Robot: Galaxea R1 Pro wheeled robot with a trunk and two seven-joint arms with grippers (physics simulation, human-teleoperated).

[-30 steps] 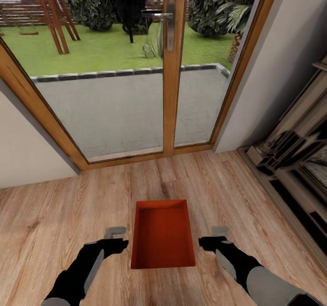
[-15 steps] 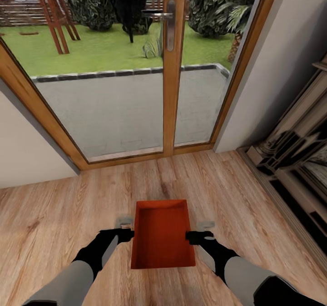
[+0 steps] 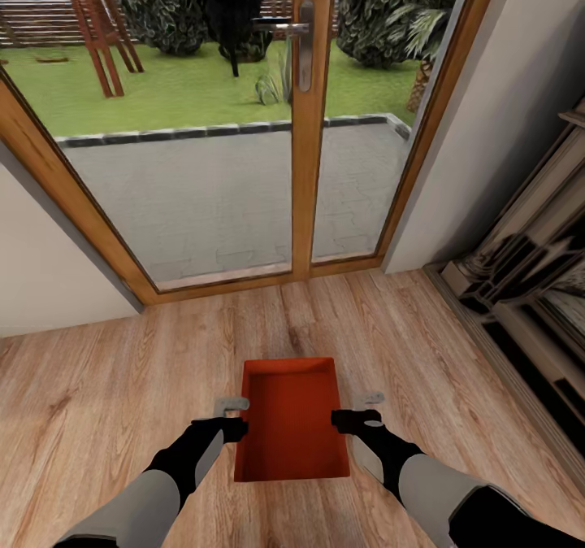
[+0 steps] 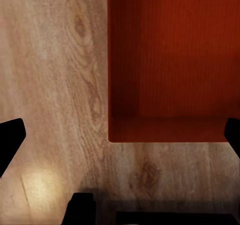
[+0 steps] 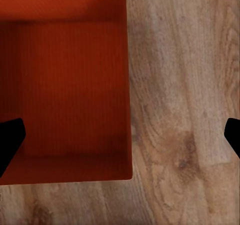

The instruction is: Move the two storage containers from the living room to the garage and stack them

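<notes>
The red-orange rectangular open-top plastic bin (image 3: 291, 430) sits on the light wood-plank floor (image 3: 97, 402) near the wood-framed glass garden door (image 3: 305, 117), as the head view shows. Wrist views show the bin's inside (image 4: 175, 60) (image 5: 65, 85) from above. The left gripper (image 3: 231, 418) and right gripper (image 3: 357, 411) flank its long walls, each spread wide and straddling a wall, clamping nothing.
</notes>
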